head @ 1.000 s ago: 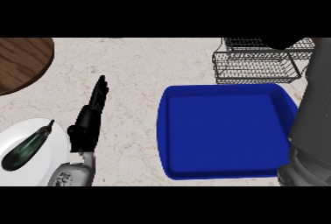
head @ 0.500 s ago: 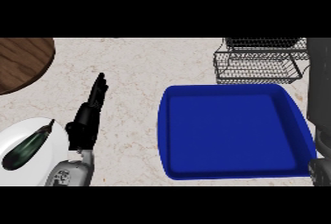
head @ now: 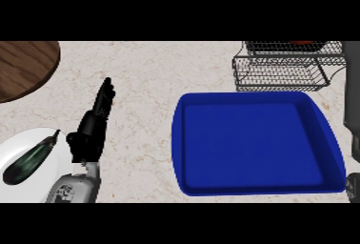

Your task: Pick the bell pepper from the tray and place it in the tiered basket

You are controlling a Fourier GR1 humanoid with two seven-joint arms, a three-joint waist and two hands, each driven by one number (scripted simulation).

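The blue tray [head: 256,186] lies at the centre right and nothing shows inside it. The wire tiered basket [head: 281,71] stands behind it at the top right. A small red sliver [head: 304,42], possibly the bell pepper, shows at the basket's top edge, cut off by the view. My right forearm [head: 352,95] runs up the right edge to the basket. A dark shape [head: 330,46] at its end may be my right hand, mostly hidden. My left hand [head: 91,131] rests open on the counter left of the tray, fingers straight and pointing away.
A white plate [head: 32,140] with a dark green vegetable [head: 28,162] on it sits at the lower left, beside my left wrist. A round wooden board [head: 21,66] fills the top left corner. Pale counter lies between my left hand and the tray.
My right forearm has swung rightward off the tray, uncovering its right side, and now stretches up along the edge toward the basket. The left hand has drifted slightly to the left.
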